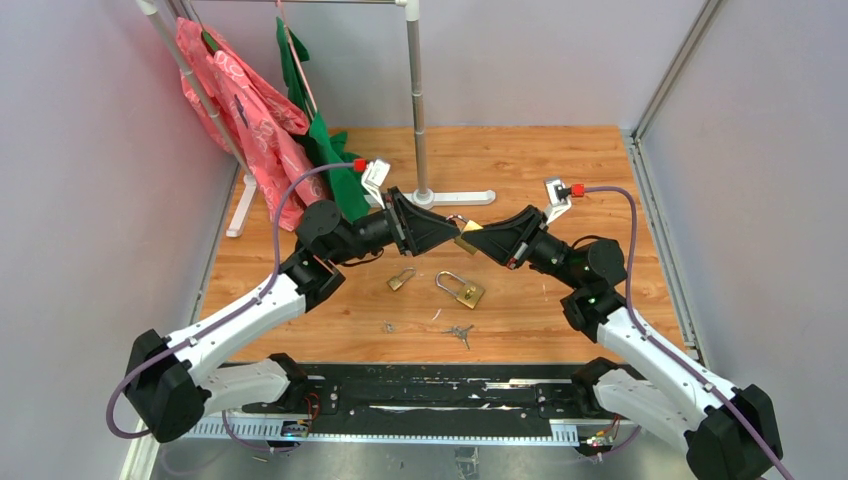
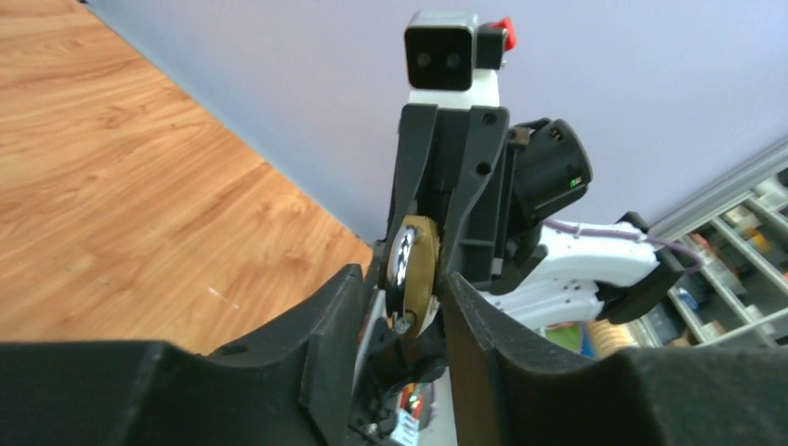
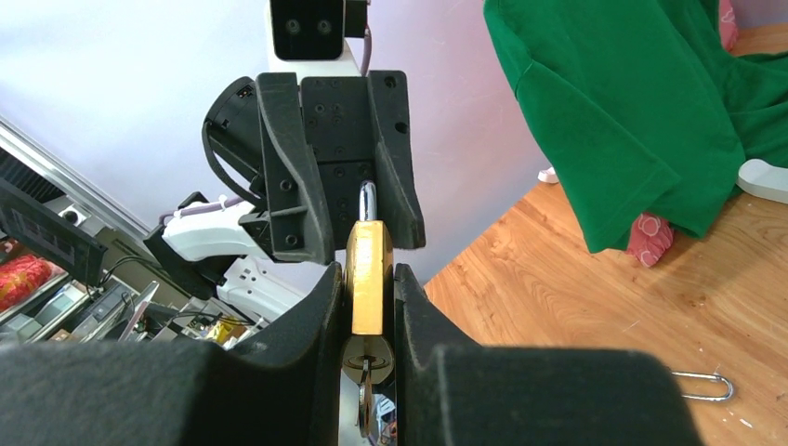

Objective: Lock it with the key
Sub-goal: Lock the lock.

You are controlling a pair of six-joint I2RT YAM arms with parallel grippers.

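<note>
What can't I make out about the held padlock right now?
Right wrist view: whether the shackle is seated, seen edge-on; top view, grippers cover it.
Right wrist view: how far the key is turned, shadowed between right gripper fingers.
Left wrist view: whether the left gripper touches the padlock; angle hides the gap.
Top view: loose keys, too small to count.

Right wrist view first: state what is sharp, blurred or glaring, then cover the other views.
Right wrist: padlock sharp, right claw dark and soft up close. Left wrist: glare on the padlock's chrome, shelves behind blurred. Top external: even light, spare padlock tiny.
</note>
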